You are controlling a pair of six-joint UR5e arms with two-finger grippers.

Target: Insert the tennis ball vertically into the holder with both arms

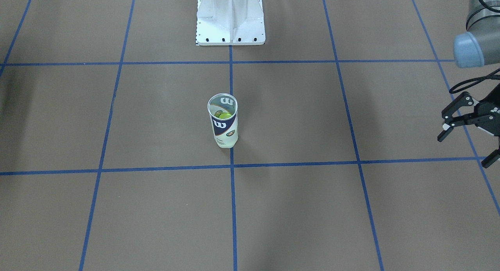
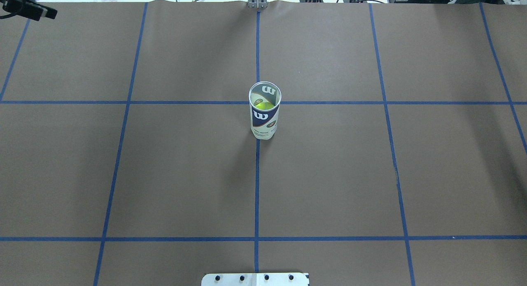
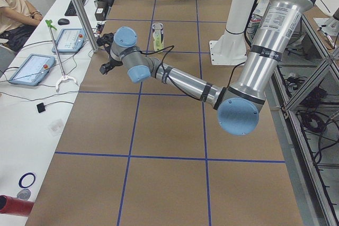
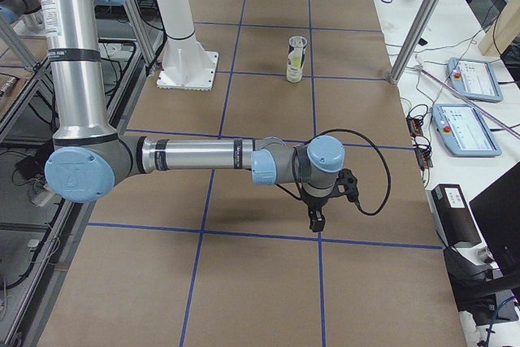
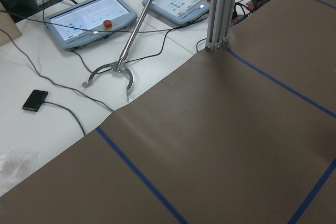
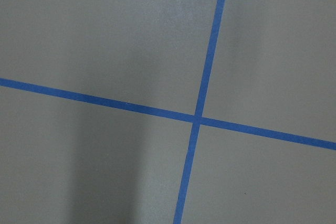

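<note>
The ball (image 1: 223, 114) sits inside the can (image 1: 224, 131), low down, seen through the open mouth and the clear wall. The can stands upright near the middle of the table (image 1: 117, 224), on the centre tape line, well out from the white base (image 1: 230, 21), with nothing touching it. So the insertion looks done — the step in hand seems to be pulling clear, not placing.

The left gripper (image 1: 463, 151) hangs far off by the table's left edge, well apart from the can, its fingers spread wide and holding nothing. The right gripper (image 4: 317, 209) is well to the right of the can, above a crossing of tape lines. It shows only in a side view, but its fingers are spread wide.

Little seems called for next: both arms can go home — keeping wide of the can so that it is not knocked over.
</note>
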